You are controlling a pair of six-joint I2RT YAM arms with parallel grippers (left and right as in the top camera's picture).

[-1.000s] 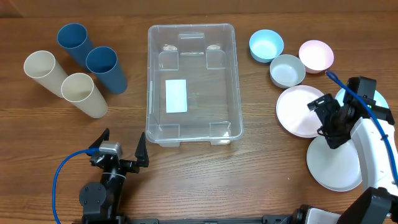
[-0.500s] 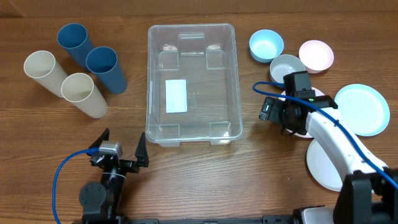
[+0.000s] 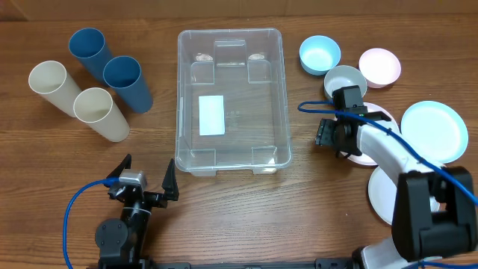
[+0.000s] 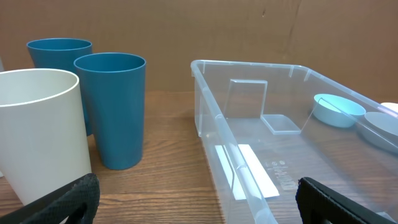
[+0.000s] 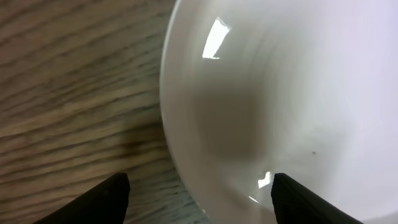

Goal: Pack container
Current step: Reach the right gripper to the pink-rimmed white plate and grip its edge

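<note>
Container (image 3: 230, 101) clear, mid-table, white label (image 3: 212, 115) on its floor | right gripper (image 3: 326, 134) just beside its right wall, down over pale plate (image 5: 298, 93) rim, jaws spread wide, gripping nothing | left gripper (image 3: 147, 178) near container's front-left corner, jaws wide apart, nothing held | 4 cups (image 3: 122, 75) standing at container's left

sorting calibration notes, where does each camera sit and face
Overhead: above the table, looking down at the container; left gripper and right gripper show.
Left wrist: low, facing level at blue cups and container; own fingertips in bottom corners.
Right wrist: close over a plate, facing down; own fingertips below.
Shared: overhead and left wrist both show container, blue cups.
</note>
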